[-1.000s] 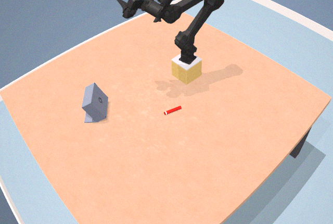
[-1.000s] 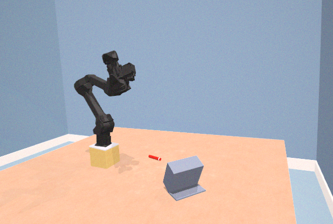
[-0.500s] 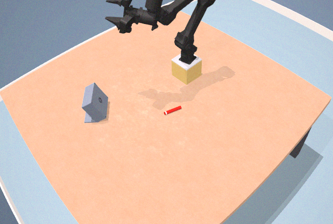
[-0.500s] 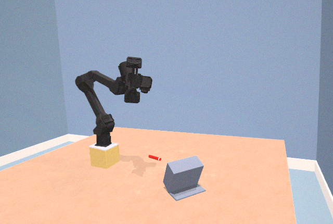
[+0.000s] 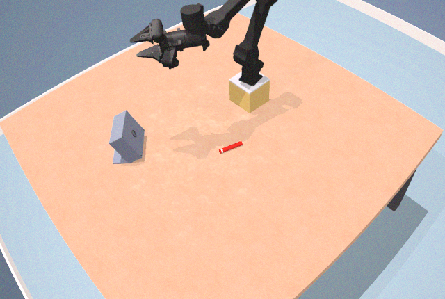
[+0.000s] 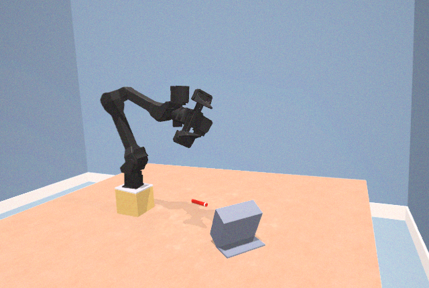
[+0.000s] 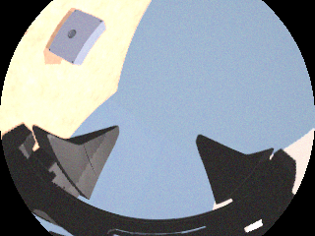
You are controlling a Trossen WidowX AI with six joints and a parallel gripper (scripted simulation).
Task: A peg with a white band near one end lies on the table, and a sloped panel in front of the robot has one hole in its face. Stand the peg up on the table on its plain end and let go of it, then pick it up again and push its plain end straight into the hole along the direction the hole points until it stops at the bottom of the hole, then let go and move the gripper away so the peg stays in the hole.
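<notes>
The red peg (image 5: 231, 147) (image 6: 198, 202) lies flat on the table (image 5: 201, 209) (image 6: 104, 250). Its white-banded end points to the panel's side, its plain end to the base's side. The grey-blue sloped panel (image 5: 138, 144) (image 6: 238, 230) (image 7: 85, 43) stands beyond the peg from the base. Its one hole (image 5: 133, 133) (image 7: 72, 33) looks empty; the exterior view shows only the panel's back. My gripper (image 5: 133, 48) (image 6: 207, 121) (image 7: 157, 132) is wide open and empty, high above the table, well away from peg and panel. The peg is out of the wrist view.
The arm stands on a yellow block (image 5: 249, 99) (image 6: 134, 202) with a white top. The panel has a thin foot plate (image 6: 242, 247) on the table behind it. The arm's shadow falls on the table between the block and the panel, near the peg.
</notes>
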